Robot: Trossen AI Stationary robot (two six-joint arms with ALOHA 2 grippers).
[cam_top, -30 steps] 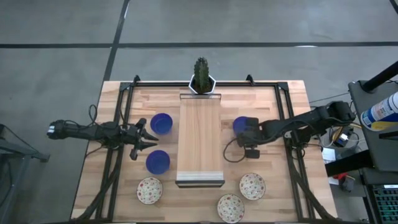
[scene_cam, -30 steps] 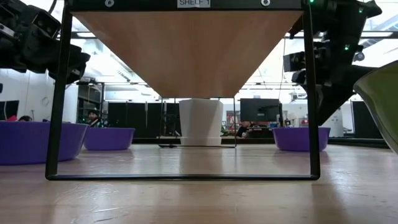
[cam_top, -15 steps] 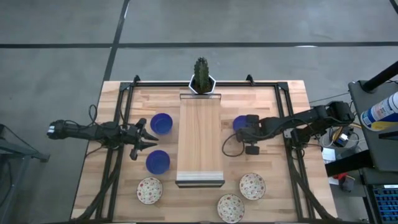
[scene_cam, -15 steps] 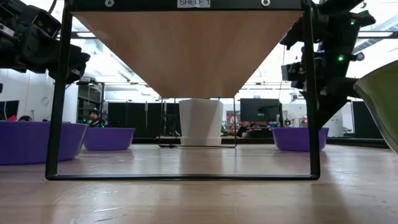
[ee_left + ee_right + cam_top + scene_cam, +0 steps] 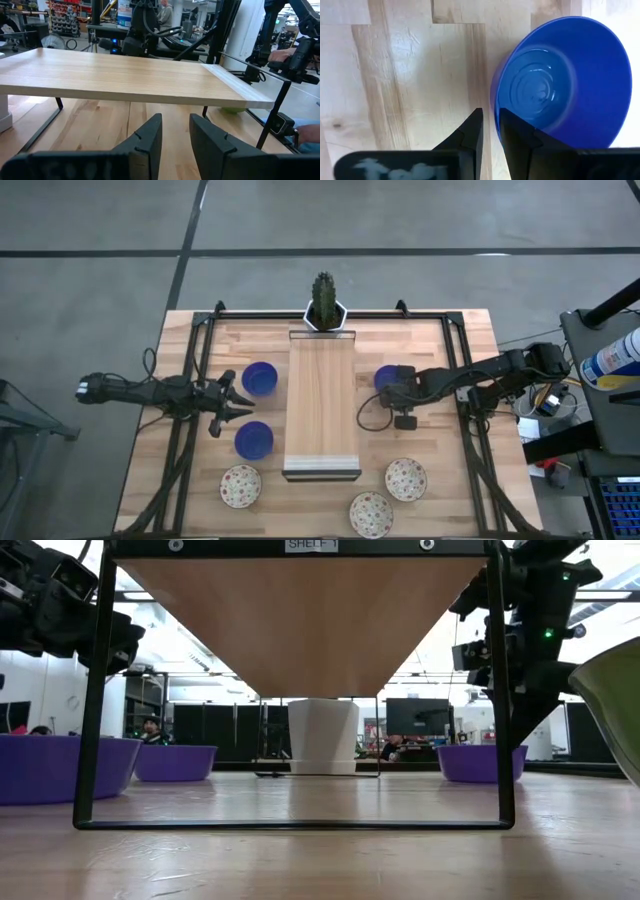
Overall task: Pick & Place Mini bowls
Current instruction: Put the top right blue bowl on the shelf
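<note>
A blue mini bowl (image 5: pixel 384 376) (image 5: pixel 565 80) sits upright on the table, right of the wooden shelf (image 5: pixel 322 395). My right gripper (image 5: pixel 490 114) (image 5: pixel 392 388) points down over that bowl's edge, its fingers a narrow gap apart, one on each side of the rim. Two more blue mini bowls (image 5: pixel 260 378) (image 5: pixel 253 439) sit left of the shelf. My left gripper (image 5: pixel 243 402) (image 5: pixel 175 122) waits open and level between them, holding nothing. Three speckled cream mini bowls (image 5: pixel 241 485) (image 5: pixel 406 478) (image 5: pixel 371 513) rest near the front edge. My right gripper straddles the blue bowl's rim (image 5: pixel 494 107) on the side toward the front edge, coming from above. One finger (image 5: pixel 512 132) is inside the bowl and the other (image 5: pixel 472 129) outside. Whether they touch the rim I cannot tell. The bowl rests on the table.
A black metal frame (image 5: pixel 460 380) runs along both sides of the table, and its post (image 5: pixel 503 690) stands beside my right arm. A white cactus pot (image 5: pixel 325 313) stands at the far edge behind the shelf. Cables trail from the right arm.
My right gripper has shifted slightly toward the shelf, over the blue bowl's rim, then held still. The bowl has stayed where it was.
</note>
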